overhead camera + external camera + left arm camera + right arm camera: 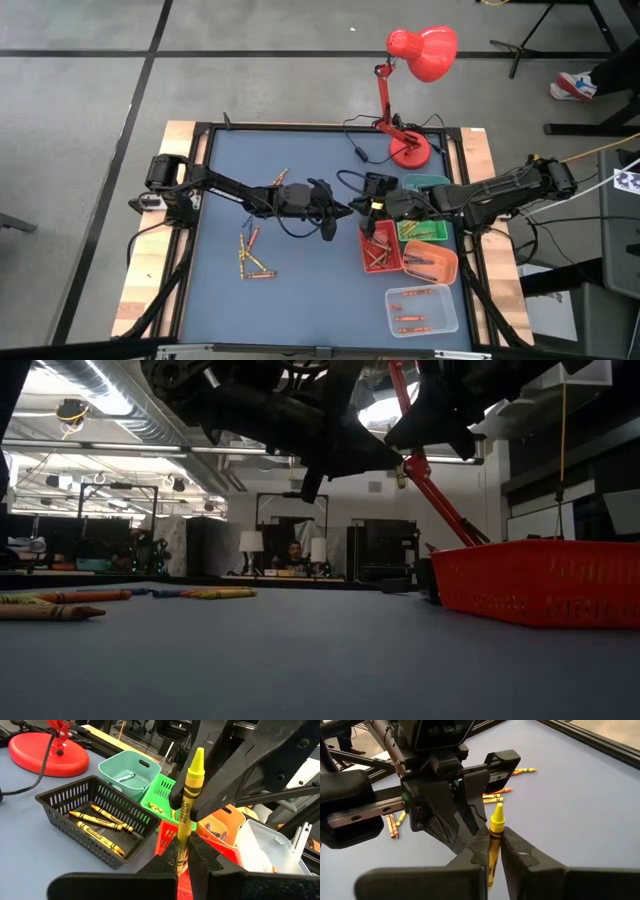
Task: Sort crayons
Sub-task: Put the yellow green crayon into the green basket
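Blue-grey table matting (300, 290) is being viewed from above, with a red desk lamp (420, 50) at the far edge.

Near the middle, one yellow crayon (189, 805) is being pinched by both claws at once. The left gripper (181, 862) is clenched on it. The right gripper (492, 851) is being squeezed around the same stick, so a handover appears to be in progress.

Sorting looks partly done. Yellow crayons are lying in the black basket (60, 802), and others are resting in the red tray (380, 252), orange tray (432, 263) and clear tray (422, 310).

A loose pile of crayons (252, 255) is waiting on the mat, well apart from the trays.
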Motion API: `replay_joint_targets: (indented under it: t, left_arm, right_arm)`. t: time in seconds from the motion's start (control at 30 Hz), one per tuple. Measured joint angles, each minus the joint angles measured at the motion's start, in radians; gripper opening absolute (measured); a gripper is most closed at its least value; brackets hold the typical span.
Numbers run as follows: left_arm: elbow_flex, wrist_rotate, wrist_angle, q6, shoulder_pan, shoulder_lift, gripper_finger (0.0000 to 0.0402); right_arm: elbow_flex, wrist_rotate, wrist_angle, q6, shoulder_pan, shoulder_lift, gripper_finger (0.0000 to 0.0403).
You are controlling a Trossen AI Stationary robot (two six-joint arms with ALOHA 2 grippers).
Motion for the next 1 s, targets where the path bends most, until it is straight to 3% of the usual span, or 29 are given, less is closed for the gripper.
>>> replay_joint_targets:
  t: [0.13, 0.27, 0.47, 0.63, 0.83, 1.0]
  left_arm:
    - [0.0, 0.0, -0.004, 0.0, 0.0, 0.0, 0.0015]
    - [0.001, 0.0, -0.015, -0.003, 0.0, 0.0, 0.005]
    - [0.001, 0.0, -0.087, -0.003, -0.003, 0.0, 0.0096]
    - [0.001, 0.0, -0.139, -0.003, -0.003, 0.0, 0.0103]
    - [0.001, 0.0, -0.159, -0.002, -0.003, 0.0, 0.0103]
    - [0.001, 0.0, -0.173, 0.001, 0.006, 0.0, 0.0103]
  right_arm:
    - [0.0, 0.0, -0.012, -0.02, 0.0, 0.0, 0.0028]
    - [-0.001, 0.0, -0.079, -0.029, 0.0, 0.0, 0.0011]
    - [-0.001, 0.0, -0.307, 0.001, 0.0, -0.052, 0.0017]
    - [-0.001, -0.017, -0.512, 0.059, 0.0, -0.147, 0.0016]
    - [-0.001, -0.148, -0.728, 0.062, 0.0, -0.257, 0.0019]
    - [-0.001, -0.157, -0.906, 0.064, 0.0, -0.284, 0.003]
